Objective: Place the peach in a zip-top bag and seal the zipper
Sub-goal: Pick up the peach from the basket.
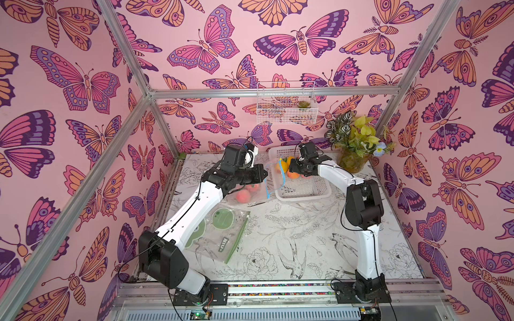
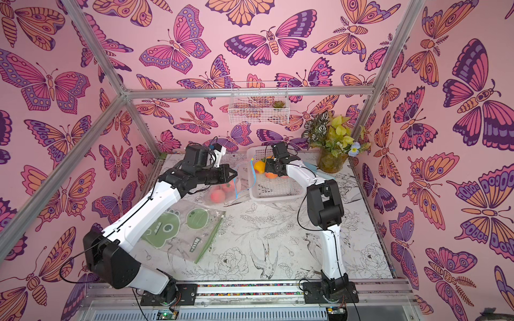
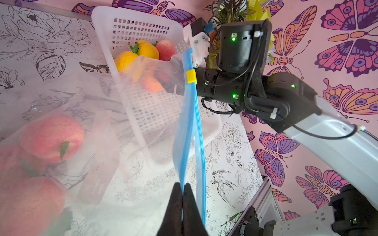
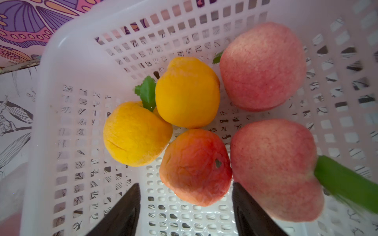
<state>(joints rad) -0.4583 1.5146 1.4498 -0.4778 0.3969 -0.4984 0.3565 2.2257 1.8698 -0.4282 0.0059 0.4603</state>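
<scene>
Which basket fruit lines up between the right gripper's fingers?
The wrinkled orange-red peach, centred ahead of the open right gripper; yellow fruits and pink peaches lie aside.

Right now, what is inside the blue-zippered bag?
Pink peaches show through the clear bag: at least two, maybe a third. The left arm covers part of it in both top views.

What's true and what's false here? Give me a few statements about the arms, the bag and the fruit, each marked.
The left gripper pinches the clear bag by its blue zipper edge. True.
The right gripper holds a peach. False: its jaws stand open over the white basket, gripping nothing.
The bag already has peaches inside. True.
The basket holds only yellow fruit. False: pink fruit and an orange-red fruit lie there too.
The bag is sealed. False: its mouth gapes open.
</scene>
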